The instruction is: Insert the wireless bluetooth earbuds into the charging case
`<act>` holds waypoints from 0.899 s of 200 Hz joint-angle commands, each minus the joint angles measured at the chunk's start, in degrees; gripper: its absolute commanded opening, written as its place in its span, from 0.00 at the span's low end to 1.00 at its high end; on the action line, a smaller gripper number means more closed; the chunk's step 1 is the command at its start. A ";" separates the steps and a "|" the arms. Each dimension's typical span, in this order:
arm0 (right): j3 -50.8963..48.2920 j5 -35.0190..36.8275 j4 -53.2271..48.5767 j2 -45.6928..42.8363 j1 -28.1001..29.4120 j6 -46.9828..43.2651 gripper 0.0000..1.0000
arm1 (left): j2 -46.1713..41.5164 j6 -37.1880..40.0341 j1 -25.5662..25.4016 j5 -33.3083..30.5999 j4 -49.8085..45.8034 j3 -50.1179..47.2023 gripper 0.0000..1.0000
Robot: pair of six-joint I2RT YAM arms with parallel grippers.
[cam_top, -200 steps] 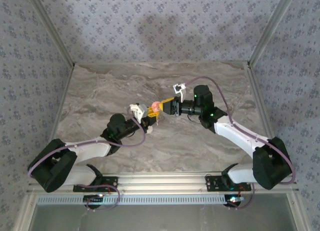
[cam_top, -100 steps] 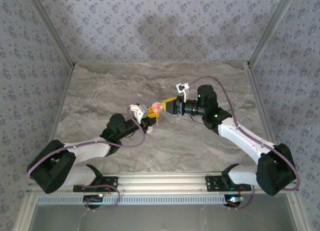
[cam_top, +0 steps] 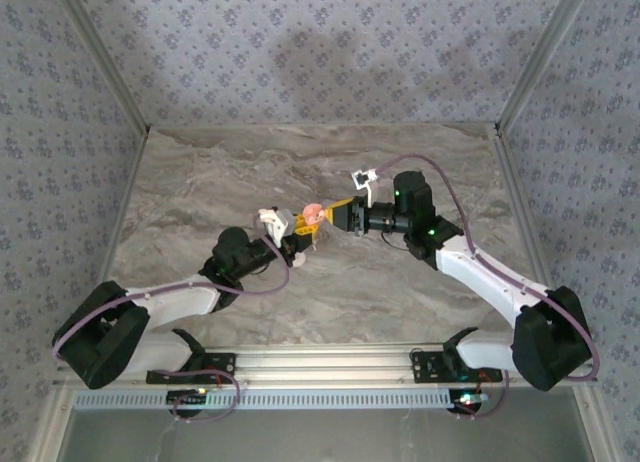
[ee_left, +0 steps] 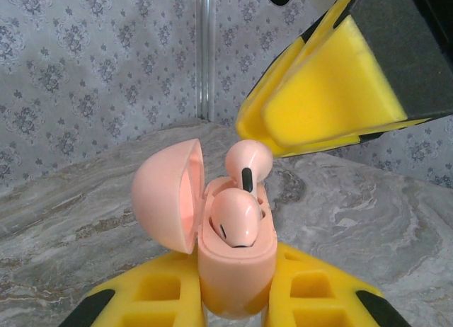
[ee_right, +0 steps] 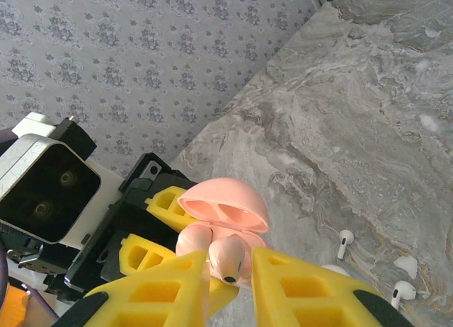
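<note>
My left gripper [ee_left: 237, 299] is shut on a pink charging case [ee_left: 237, 270] and holds it upright above the table, lid [ee_left: 166, 196] swung open. One pink earbud [ee_left: 233, 217] sits in the near slot. A second pink earbud [ee_right: 228, 257] stands partly in the far slot. My right gripper [ee_right: 231, 262] has its yellow fingertips [ee_left: 318, 86] close on either side of that earbud's top; whether they press it I cannot tell. Two tiny white stemmed earbuds [ee_right: 345, 241] [ee_right: 401, 291] lie on the marble below. In the top view the two grippers [cam_top: 298, 237] [cam_top: 335, 215] meet at the case [cam_top: 312, 214].
The marble table [cam_top: 200, 182] is bounded by patterned walls on three sides. The left arm's wrist camera housing [ee_right: 46, 189] sits close to the right gripper's left side. Small white bits [ee_right: 407, 265] lie beside the white earbuds.
The right gripper's fingers have drawn closer together around the far pink earbud, and the right arm has shifted slightly. The left gripper and case have stayed put.
</note>
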 commanded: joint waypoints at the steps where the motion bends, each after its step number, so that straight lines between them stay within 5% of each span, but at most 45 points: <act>1: 0.55 -0.37 -0.23 0.47 -0.03 -0.65 0.22 | -1.21 0.52 -0.01 1.16 1.03 1.14 0.17; 119: 2.13 -0.42 0.27 2.32 0.15 -1.06 0.21 | -1.65 0.59 -0.04 2.48 0.70 1.49 0.17; 180: 2.99 -0.50 -3.35 -0.50 -1.23 -3.30 0.32 | -1.82 1.76 0.04 4.43 -1.18 1.91 0.17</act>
